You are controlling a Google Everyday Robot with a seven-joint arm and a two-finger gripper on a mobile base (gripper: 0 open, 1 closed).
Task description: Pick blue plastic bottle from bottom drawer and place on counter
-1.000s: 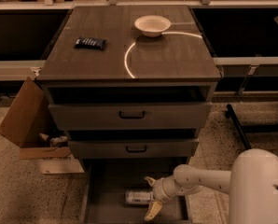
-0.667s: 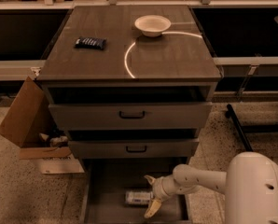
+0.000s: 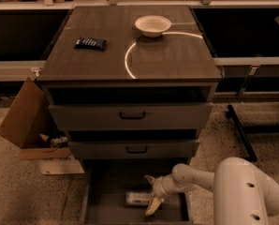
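The blue plastic bottle (image 3: 139, 198) lies on its side on the floor of the open bottom drawer (image 3: 106, 191). My gripper (image 3: 150, 193) reaches down into the drawer from the right. It is open, with one finger (image 3: 149, 178) above the bottle's right end and the other (image 3: 152, 206) below it. The fingers straddle that end without closing on it. The counter (image 3: 177, 55) is the dark wood-grain cabinet top above, with a bright curved light arc across it.
A white bowl (image 3: 152, 25) and a dark flat snack packet (image 3: 90, 43) sit on the counter. The two upper drawers (image 3: 130, 116) with black handles stand slightly open. An open cardboard box (image 3: 27, 121) stands on the floor to the left. My white arm (image 3: 242, 191) fills the lower right.
The gripper stays at the bottle's right end in the bottom drawer, but has moved a little lower. The bottle has not moved.
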